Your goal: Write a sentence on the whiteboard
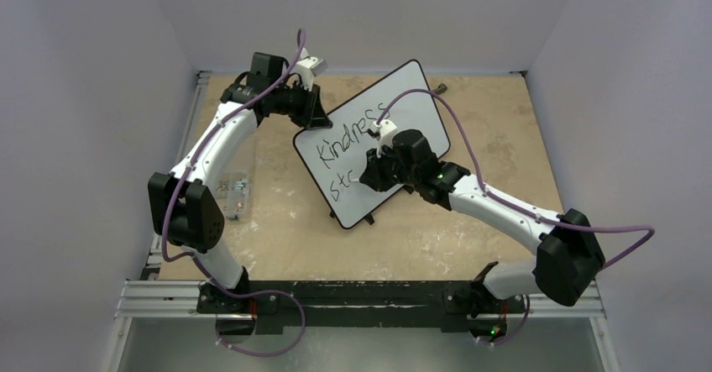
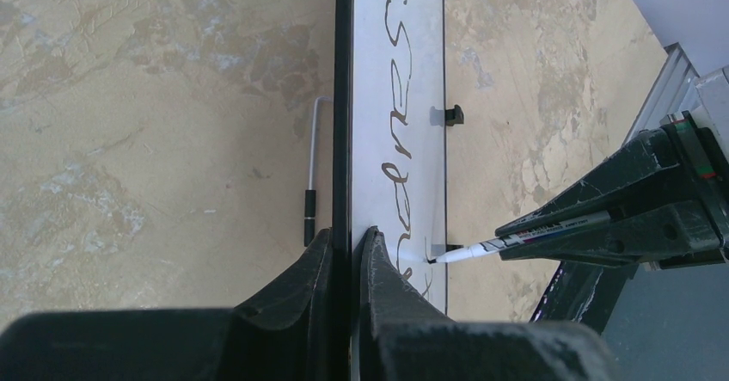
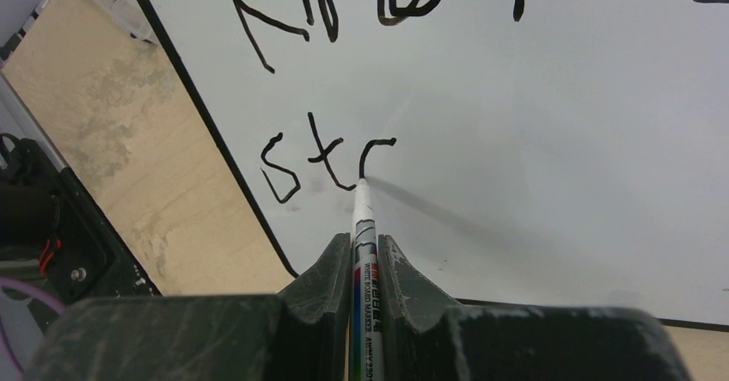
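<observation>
The whiteboard [image 1: 407, 95] stands tilted on the table, propped on its feet. On it the sentence reads "Kindness" [image 1: 353, 133] with "st" and a hooked stroke below [image 3: 327, 166]. My left gripper [image 1: 320, 117] is shut on the board's upper-left rim; in the left wrist view [image 2: 348, 236] its fingers pinch the black edge. My right gripper [image 1: 369, 177] is shut on a white marker [image 3: 364, 226], gripping its barrel [image 3: 364, 248]. The marker's tip touches the board at the foot of the hooked stroke. The marker [image 2: 516, 242] also shows in the left wrist view.
A small clear box of parts [image 1: 231, 186] lies by the left arm. A hex key [image 2: 314, 149] lies on the table behind the board. The board's black foot [image 2: 453, 114] rests on the wood. A metal rail [image 1: 361, 296] runs along the near edge.
</observation>
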Controlling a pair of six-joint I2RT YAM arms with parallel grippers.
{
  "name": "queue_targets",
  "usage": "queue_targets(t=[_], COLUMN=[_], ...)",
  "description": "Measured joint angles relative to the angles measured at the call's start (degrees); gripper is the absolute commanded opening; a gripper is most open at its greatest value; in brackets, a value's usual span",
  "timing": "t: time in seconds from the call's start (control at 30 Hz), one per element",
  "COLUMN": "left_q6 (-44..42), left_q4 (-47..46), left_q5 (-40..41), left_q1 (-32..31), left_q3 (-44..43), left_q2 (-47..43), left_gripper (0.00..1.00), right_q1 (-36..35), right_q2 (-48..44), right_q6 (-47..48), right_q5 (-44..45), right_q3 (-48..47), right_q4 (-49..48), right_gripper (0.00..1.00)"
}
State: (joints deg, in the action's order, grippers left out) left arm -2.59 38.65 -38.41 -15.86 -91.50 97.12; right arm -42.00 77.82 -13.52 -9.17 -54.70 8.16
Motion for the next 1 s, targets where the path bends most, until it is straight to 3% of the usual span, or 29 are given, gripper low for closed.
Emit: queue_targets(t=[1.0], left_q6=[0.0], left_q4=[0.0], left_q5=[0.0], left_q1=[0.0], left_q3=[0.0], left_q2=[0.0], left_gripper=[0.00], right_q1=[0.0], right_q2=[1.7], right_q6=[-2.6], right_q5=[5.6], right_q3=[-5.1], right_q4=[1.8], right_gripper=[0.00])
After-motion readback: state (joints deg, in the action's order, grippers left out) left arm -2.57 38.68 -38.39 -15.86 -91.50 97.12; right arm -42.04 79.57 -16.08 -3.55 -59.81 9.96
